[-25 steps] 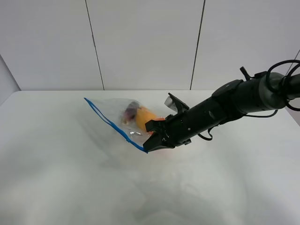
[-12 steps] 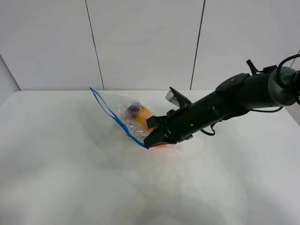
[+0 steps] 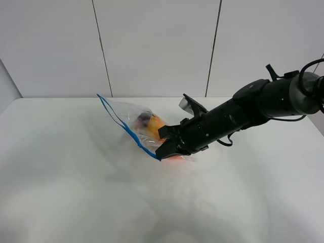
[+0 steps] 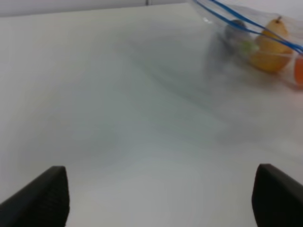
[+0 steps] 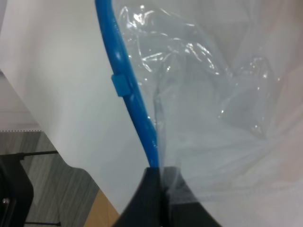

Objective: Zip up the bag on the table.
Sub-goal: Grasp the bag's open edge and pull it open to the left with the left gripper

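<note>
The clear bag [image 3: 132, 117] lies on the white table [image 3: 71, 192], partly raised, with a yellow fruit [image 3: 153, 125] and a dark purple fruit [image 3: 143, 118] inside. Its blue zip strip [image 3: 123, 125] runs from the far left corner down to my right gripper [image 3: 162, 153], which is shut on the near end of the strip. In the right wrist view the strip [image 5: 134, 110] carries a small blue slider [image 5: 120, 85] a short way from the closed fingertips [image 5: 150, 194]. My left gripper [image 4: 161, 198] is open and empty over bare table, with the bag [image 4: 255, 38] well ahead of it.
A white panelled wall [image 3: 157, 45] stands behind the table's far edge. My right arm [image 3: 253, 109] stretches in from the right above the table. The right wrist view shows the table's edge with dark floor [image 5: 28, 151] beyond it.
Since a second ago my right gripper has shifted slightly up and to the right with the bag's corner, tilting the zip strip steeper. Only my left gripper has moved in the last half second.
</note>
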Available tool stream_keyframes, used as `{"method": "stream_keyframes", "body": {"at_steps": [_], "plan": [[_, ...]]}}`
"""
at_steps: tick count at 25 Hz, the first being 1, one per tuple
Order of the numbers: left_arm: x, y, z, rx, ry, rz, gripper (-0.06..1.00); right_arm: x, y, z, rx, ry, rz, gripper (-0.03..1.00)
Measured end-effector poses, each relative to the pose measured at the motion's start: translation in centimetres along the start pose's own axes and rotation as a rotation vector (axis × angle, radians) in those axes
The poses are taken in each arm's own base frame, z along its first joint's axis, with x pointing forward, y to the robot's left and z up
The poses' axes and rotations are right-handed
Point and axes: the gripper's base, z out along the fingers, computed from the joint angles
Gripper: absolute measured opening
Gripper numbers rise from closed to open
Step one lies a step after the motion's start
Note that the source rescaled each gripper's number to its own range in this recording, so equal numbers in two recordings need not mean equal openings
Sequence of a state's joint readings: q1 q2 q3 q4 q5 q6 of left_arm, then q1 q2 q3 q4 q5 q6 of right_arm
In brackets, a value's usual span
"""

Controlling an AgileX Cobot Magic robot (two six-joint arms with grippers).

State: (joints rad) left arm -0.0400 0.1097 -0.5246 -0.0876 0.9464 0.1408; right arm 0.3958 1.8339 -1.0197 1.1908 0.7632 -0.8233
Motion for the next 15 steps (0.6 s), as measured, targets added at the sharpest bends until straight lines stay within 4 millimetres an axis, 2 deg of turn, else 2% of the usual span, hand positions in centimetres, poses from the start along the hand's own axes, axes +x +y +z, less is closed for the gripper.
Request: {"method": "stream_keyframes", "body": {"at_steps": [15], "plan": [[-5.2, 0.0, 7.6, 0.118, 0.099, 0.014, 1.00, 0.0, 0.0, 0.0, 0.001, -0.001, -0.008, 0.00]]}}
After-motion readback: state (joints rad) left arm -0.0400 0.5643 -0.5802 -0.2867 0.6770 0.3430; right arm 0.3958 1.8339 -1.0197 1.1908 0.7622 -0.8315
